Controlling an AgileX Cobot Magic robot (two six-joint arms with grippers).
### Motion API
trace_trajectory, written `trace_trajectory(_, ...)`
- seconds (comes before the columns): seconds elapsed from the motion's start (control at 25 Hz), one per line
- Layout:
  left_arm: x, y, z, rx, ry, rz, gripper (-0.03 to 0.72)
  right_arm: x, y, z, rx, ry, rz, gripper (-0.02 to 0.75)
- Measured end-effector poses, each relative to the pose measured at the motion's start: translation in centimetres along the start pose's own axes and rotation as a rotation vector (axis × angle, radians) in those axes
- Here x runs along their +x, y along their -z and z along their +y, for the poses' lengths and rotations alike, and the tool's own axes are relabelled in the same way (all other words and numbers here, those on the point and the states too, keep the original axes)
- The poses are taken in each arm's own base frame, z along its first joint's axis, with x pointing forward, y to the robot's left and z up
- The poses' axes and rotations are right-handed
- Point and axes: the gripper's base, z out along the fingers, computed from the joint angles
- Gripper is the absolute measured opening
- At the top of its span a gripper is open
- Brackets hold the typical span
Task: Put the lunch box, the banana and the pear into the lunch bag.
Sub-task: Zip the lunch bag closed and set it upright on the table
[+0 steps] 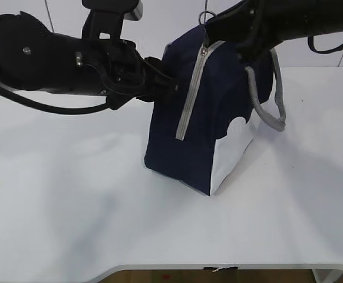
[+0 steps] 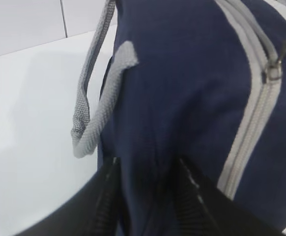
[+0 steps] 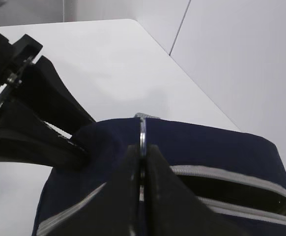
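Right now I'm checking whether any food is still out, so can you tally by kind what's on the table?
Lunch bags: 1
Lunch boxes: 0
Bananas: 0
Pears: 0
Total on the table: 1
Whether the food is inside the bag can't be seen.

So the right pincer [image 3: 142, 169] has its 2 dark fingers [image 3: 121, 196] closed tight on the metal ring pull [image 3: 142, 133] of the lunch bag [image 3: 207, 147], ring standing upright between them. The grey zipper [image 3: 221, 176] gapes open toward the right side of the bag. Left pincer [image 3: 79, 150] is closing on the navy fabric at the bag's left end. White worktop [image 3: 99, 64] behind it all.
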Motion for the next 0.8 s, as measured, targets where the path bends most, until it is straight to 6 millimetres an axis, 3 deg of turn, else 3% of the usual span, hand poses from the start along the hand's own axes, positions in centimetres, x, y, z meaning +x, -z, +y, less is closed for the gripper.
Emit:
trace_trajectory(0.32, 0.2, -0.1, 0.0, 0.003, 0.0, 0.015, 0.025, -0.1, 0.0, -0.1, 0.009, -0.034, -0.019, 0.006)
trace_trajectory(0.8, 0.3, 0.3, -0.3, 0.024, 0.022, 0.063, 0.003, -0.1, -0.1, -1.6, 0.164, -0.162, -0.046, 0.006)
